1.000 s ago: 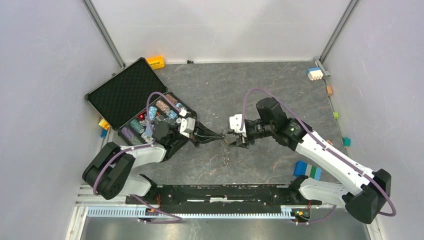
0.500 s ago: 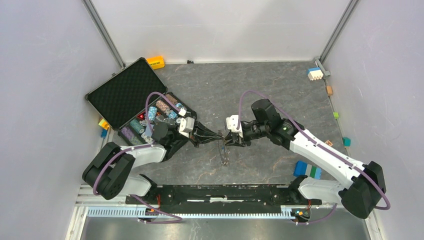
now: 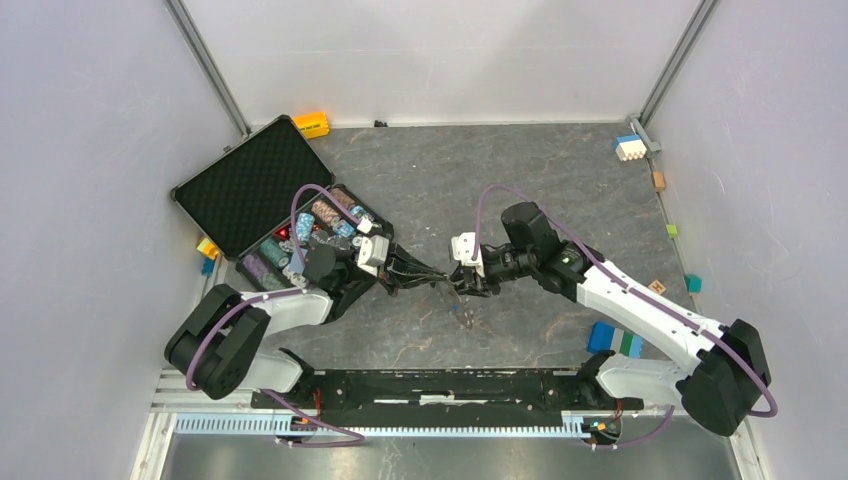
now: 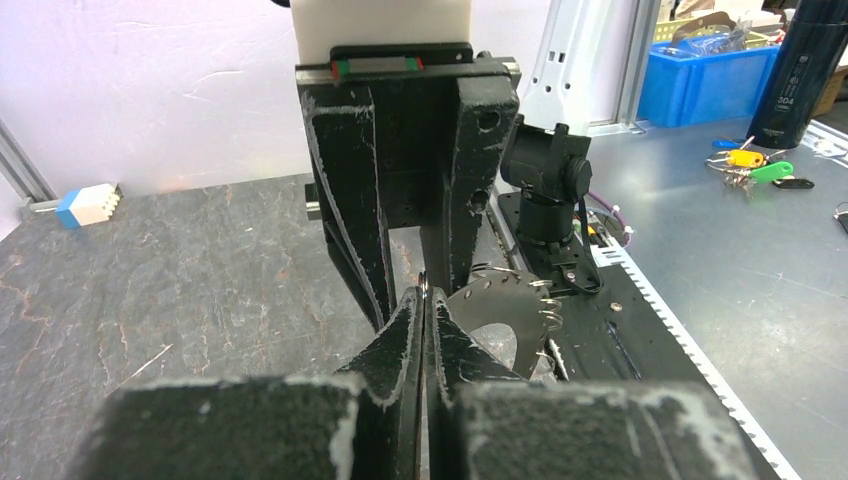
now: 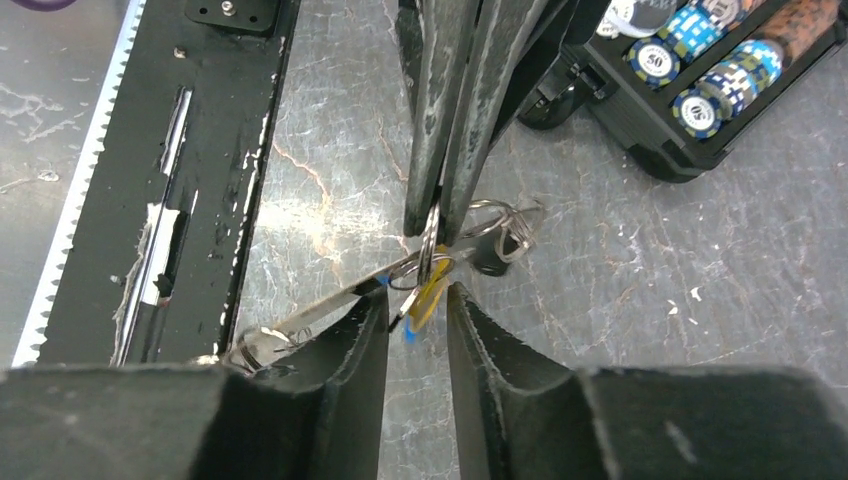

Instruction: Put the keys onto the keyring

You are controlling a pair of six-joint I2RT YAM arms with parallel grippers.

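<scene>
desk [image 3: 420,180]: I've got both arms meeting over the middle
left end effector [image 3: 443,280]: clamped shut on the keyring [image 5: 431,238] at its tips
right end effector [image 5: 412,300]: fingers partly open
keys [image 5: 428,296]: in its gap, just below the left tips

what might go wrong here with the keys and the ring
1. The left gripper pinches the keyring only at its very fingertips, so the thin ring may twist or slip out if it is pushed.
2. The right gripper straddles the yellow key with its jaws apart. When they close, they may catch the key off-centre or knock it aside.
</scene>
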